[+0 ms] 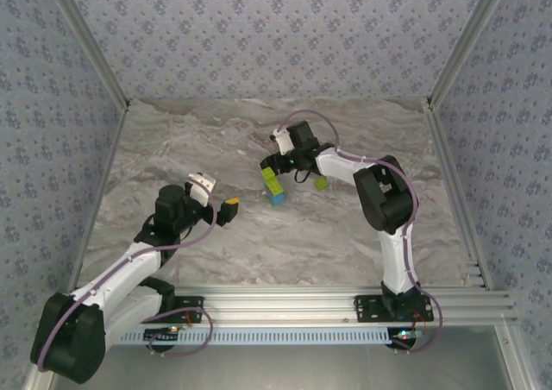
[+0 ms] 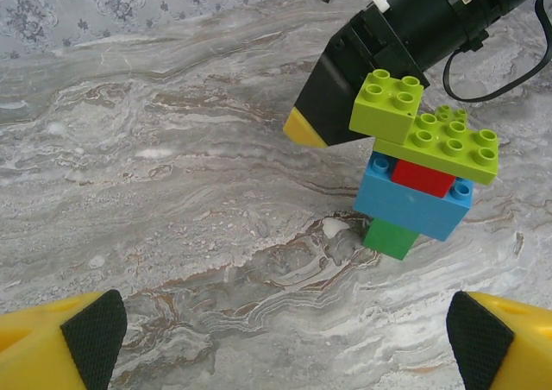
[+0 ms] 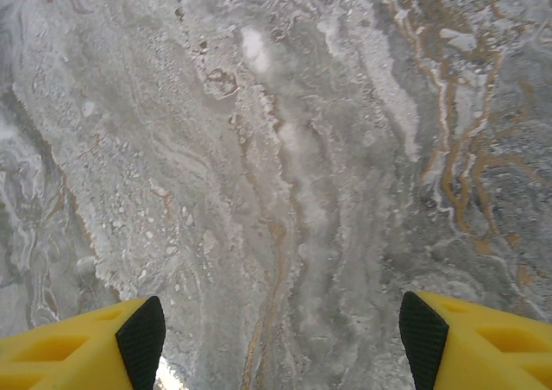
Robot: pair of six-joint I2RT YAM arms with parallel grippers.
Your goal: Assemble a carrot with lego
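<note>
The carrot (image 2: 414, 202) stands on the marble table: a dark green brick at the bottom, light blue and red above it, then a yellow-green plate and a small yellow-green brick on top. In the top view the carrot (image 1: 273, 185) is at mid-table. My right gripper (image 1: 274, 164) hovers just behind its top, open, one black finger (image 2: 332, 97) with a yellow tip beside the upper bricks. In its own view the right gripper (image 3: 280, 338) has bare marble between its pads. My left gripper (image 2: 285, 338) is open, a short way in front of the carrot, and sits to its left as the left gripper (image 1: 226, 210).
One loose yellow-green lego brick (image 1: 321, 183) lies just right of the carrot, under the right arm's forearm. Aluminium rails (image 1: 448, 174) and patterned walls bound the table on the left, right and back.
</note>
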